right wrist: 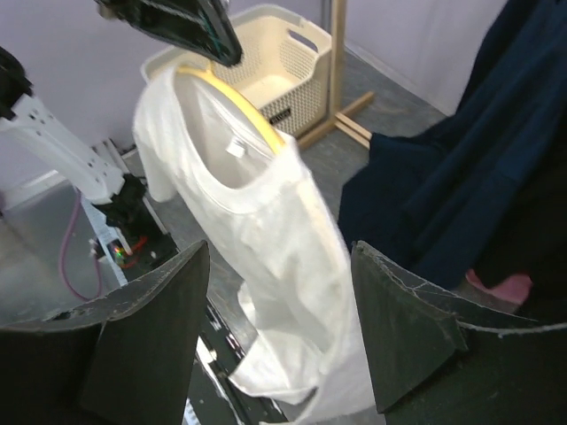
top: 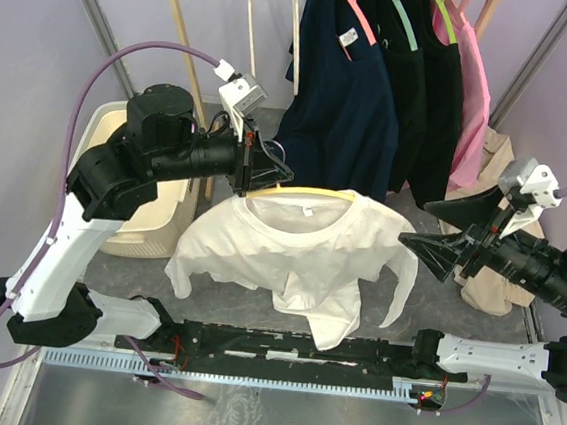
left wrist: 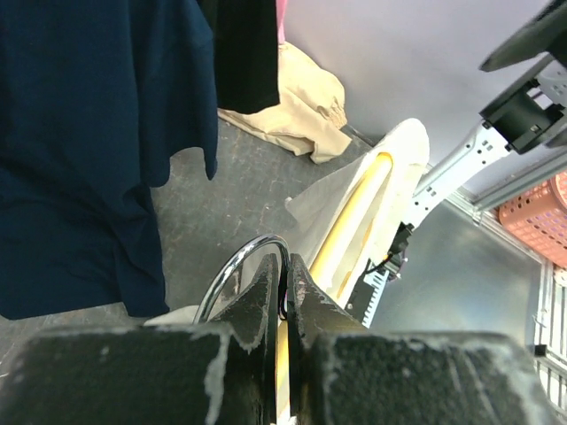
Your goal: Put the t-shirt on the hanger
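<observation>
Grey table point(top: 127, 276) | left fingers point(top: 251, 165) clamped shut on hanger point(top: 301, 190) at its hook, held aloft | t-shirt point(top: 291, 243) draped over it, bar running left-right | right fingers point(top: 435, 253) spread wide, empty, just right of the far-right shoulder, so the right arm is nearer that end.

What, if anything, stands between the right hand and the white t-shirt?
Nothing visible does. The open right hand faces the t-shirt across a bare gap. The t-shirt hangs on the yellow hanger, which the left hand grips.
</observation>
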{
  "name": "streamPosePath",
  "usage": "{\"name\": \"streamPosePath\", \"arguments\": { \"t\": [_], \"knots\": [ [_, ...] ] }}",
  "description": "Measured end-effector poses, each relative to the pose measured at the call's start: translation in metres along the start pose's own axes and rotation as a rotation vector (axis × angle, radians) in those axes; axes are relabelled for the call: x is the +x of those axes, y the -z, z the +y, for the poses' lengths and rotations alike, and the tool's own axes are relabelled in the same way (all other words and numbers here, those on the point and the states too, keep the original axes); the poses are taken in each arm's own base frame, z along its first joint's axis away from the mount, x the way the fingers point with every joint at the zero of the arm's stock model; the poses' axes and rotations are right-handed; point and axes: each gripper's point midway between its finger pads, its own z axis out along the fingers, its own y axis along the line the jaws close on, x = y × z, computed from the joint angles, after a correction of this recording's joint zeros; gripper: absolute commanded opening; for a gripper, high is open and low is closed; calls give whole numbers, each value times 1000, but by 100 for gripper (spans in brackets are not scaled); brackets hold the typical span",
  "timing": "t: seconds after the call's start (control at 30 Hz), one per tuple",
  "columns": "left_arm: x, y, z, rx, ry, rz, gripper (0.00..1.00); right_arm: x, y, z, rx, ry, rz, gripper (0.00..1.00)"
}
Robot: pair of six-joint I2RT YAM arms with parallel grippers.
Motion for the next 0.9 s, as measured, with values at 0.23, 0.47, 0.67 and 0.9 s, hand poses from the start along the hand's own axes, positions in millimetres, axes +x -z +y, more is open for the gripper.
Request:
{"name": "streamPosePath", "arguments": {
  "t": [0.23,0.47,0.67,0.9],
  "knots": [
    [-3,10,-18,78,-12,2,3,29,1,-7,31,49,114,73],
    [-3,14,-26,123,-24,5,3,54,-20,7,-26,95,231,56],
    [-1,14,-29,140,-29,10,3,69,-36,20,-75,129,304,31],
    [6,15,-29,151,-31,24,3,77,-43,33,-140,129,341,27]
  ]
}}
